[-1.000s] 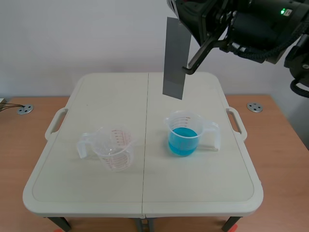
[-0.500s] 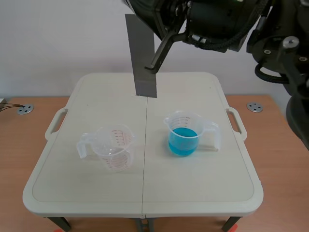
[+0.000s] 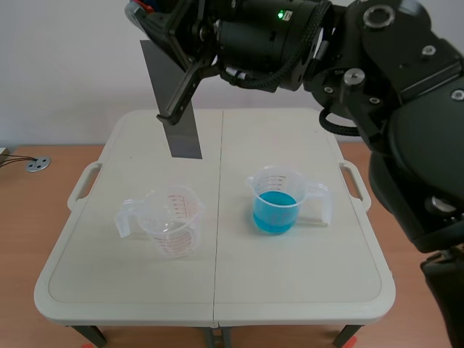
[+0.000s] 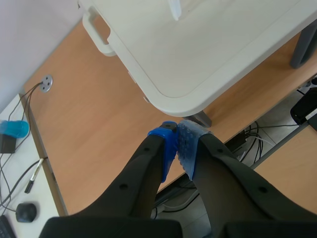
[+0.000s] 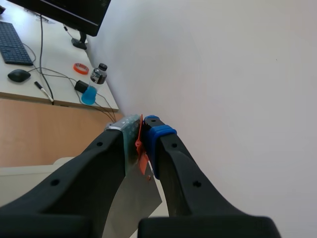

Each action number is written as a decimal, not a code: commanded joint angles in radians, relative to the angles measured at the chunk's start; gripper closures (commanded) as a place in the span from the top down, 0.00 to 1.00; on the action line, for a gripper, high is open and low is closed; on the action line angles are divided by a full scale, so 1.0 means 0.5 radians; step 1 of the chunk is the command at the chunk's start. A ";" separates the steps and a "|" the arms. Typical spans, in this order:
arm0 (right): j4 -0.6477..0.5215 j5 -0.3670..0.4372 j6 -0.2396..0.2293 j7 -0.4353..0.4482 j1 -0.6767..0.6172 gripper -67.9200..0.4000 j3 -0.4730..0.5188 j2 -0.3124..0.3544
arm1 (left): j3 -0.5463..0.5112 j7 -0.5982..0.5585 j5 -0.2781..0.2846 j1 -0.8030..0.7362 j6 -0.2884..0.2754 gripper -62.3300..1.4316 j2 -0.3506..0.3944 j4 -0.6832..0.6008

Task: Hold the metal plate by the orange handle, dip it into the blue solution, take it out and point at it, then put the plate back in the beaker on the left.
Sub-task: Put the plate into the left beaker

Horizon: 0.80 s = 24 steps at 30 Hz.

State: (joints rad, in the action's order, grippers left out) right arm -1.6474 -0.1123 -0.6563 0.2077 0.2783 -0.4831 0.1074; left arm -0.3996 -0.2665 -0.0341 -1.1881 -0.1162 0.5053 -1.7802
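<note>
Clear measuring beakers: two, an empty beaker (image 3: pixel 172 223) and a blue-solution beaker (image 3: pixel 275 199); metal plate (image 3: pixel 185 141): one; white folding table (image 3: pixel 290 279): one

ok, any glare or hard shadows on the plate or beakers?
Scene view: metal plate flat grey, no glare; empty beaker and blue solution beaker cast only faint shadows. Right wrist view: plate evenly grey, no hotspots.
</note>
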 commanded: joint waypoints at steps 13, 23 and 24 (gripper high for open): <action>0.200 0.029 0.027 0.031 0.109 0.03 -0.111 -0.084 | 0.005 -0.006 -0.009 -0.006 -0.011 0.07 -0.018 -0.025; 0.285 0.027 0.027 0.031 0.108 0.03 -0.191 -0.104 | 0.005 -0.005 -0.009 -0.006 -0.011 0.07 -0.018 -0.025; 0.290 0.027 0.027 0.031 0.108 0.03 -0.201 -0.105 | 0.005 -0.004 -0.009 -0.006 -0.011 0.07 -0.018 -0.025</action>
State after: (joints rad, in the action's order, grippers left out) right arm -1.4975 -0.1123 -0.6506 0.2077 0.3016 -0.5797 0.0608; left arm -0.3996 -0.2592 -0.0422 -1.1881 -0.1242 0.5041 -1.7802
